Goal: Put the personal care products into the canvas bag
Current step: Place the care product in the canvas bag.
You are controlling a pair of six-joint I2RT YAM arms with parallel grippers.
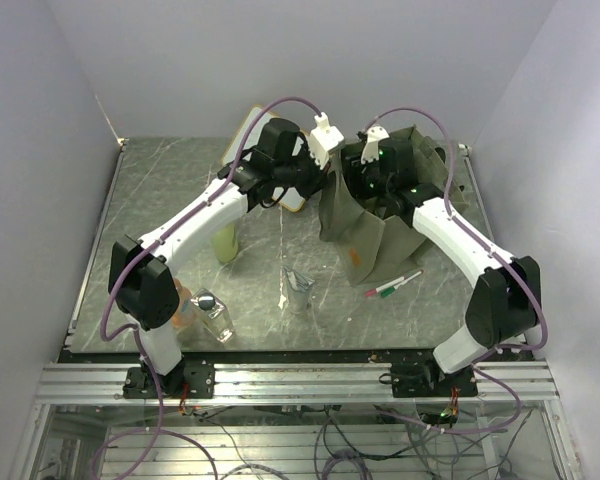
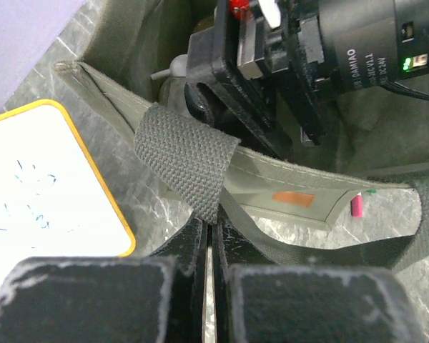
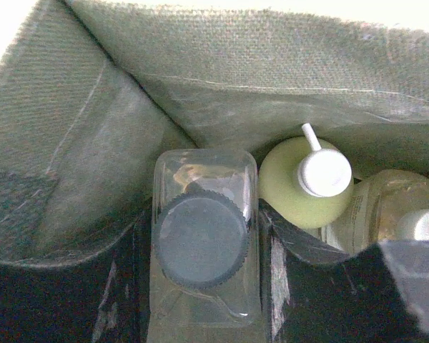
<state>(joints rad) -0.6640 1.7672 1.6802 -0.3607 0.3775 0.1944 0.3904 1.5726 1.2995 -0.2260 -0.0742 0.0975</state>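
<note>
The olive canvas bag (image 1: 375, 245) stands open at the back right. My left gripper (image 1: 325, 172) is at its left rim, and in the left wrist view it (image 2: 211, 230) is shut on the bag's webbing handle (image 2: 189, 168). My right gripper (image 1: 375, 172) reaches down into the bag. In the right wrist view it (image 3: 204, 232) is shut on a clear square glass bottle (image 3: 200, 239) with a black cap. Beside it in the bag stand a yellow-green pump bottle (image 3: 304, 182) and an amber bottle (image 3: 386, 207). On the table are a pale-green bottle (image 1: 225, 243), a clear pouch (image 1: 298, 290) and another square glass bottle (image 1: 215, 315).
An orange-pink bottle (image 1: 186, 308) is partly hidden behind the left arm's base. Red and green marker pens (image 1: 393, 285) lie in front of the bag. The whiteboard (image 2: 43, 186) lies left of the bag under the left arm. White walls enclose the table.
</note>
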